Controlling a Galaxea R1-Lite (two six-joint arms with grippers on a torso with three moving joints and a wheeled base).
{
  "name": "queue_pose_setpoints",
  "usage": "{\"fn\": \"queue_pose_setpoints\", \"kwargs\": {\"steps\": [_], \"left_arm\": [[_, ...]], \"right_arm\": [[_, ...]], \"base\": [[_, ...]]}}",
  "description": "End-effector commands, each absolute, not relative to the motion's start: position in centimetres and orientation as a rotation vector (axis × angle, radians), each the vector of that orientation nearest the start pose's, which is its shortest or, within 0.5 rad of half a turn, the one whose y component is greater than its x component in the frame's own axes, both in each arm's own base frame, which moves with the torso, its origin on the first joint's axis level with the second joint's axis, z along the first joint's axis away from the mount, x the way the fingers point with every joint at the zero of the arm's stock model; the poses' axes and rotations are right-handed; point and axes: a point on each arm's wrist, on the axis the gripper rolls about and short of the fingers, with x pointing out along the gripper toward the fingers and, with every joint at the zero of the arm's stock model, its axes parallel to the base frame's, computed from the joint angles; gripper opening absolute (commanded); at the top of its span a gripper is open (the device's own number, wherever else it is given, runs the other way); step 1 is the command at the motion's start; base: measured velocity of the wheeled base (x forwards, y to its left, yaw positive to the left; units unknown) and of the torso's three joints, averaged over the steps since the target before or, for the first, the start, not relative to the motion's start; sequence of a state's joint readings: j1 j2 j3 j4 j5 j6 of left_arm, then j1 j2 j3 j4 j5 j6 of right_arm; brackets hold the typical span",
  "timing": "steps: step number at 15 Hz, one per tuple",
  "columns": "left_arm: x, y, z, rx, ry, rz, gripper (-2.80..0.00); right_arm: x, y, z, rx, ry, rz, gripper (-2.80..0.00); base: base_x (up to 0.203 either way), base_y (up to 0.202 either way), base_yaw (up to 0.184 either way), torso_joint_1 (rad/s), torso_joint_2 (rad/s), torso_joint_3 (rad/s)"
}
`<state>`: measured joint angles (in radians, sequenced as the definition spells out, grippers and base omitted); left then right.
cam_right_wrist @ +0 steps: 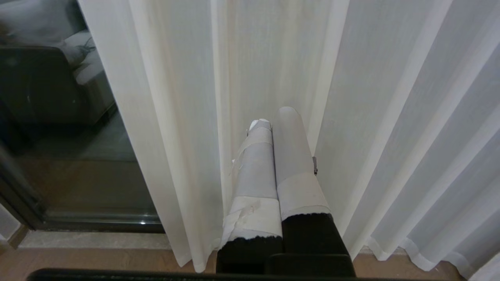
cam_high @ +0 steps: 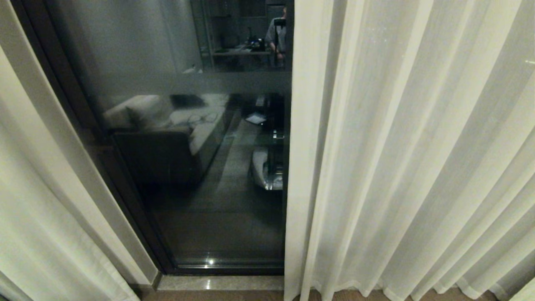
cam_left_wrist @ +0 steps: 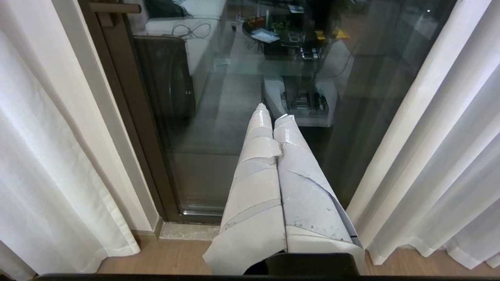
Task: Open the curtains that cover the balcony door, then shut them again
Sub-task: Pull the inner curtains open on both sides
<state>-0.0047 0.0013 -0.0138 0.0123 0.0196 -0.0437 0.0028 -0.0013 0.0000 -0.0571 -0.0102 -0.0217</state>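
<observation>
Glass fills the middle of the head view: the balcony door [cam_high: 188, 167], dark and mirror-like, set in a dark frame with a pale frosted band running across it. Reflected in it are a sofa [cam_high: 167, 138] with pale cushions and, high up, a person [cam_high: 278, 37] standing by a shelf. The curtains [cam_high: 409, 159] hang parted, one cream pleated panel bunched at the left edge, the other falling in long soft folds over the whole right half, hem just brushing the wooden floor [cam_left_wrist: 164, 255]. A pale stone sill [cam_high: 221, 283] runs along the foot of the door.

Left gripper [cam_left_wrist: 273, 111], seen from its wrist camera, points at the bare glass, its tape-wrapped fingers pressed together with nothing between them, clear of the fabric on both sides. Right gripper [cam_right_wrist: 275, 117], from its own wrist camera, sits right up against the thin, slightly sheer right panel, fingers likewise pressed together and empty, with pleats rising straight ahead of it and the door still in view at the left.
</observation>
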Motion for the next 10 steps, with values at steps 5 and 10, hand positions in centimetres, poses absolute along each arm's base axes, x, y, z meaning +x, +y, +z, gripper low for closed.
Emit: {"fn": "queue_pose_setpoints", "kwargs": {"steps": [5, 10], "left_arm": [[-2.4, 0.1, 7.8, -0.045, -0.002, 0.015, -2.8], [-2.4, 0.1, 7.8, -0.045, -0.002, 0.015, -2.8]], "right_arm": [[-2.5, 0.0, 8.6, -0.047, -0.057, -0.003, -2.8], [-2.0, 0.0, 13.9, -0.087, 0.015, 0.006, -2.8]], "base": [[0.0, 0.0, 0.0, 0.0, 0.0, 0.0], [0.0, 0.0, 0.0, 0.0, 0.0, 0.0]]}}
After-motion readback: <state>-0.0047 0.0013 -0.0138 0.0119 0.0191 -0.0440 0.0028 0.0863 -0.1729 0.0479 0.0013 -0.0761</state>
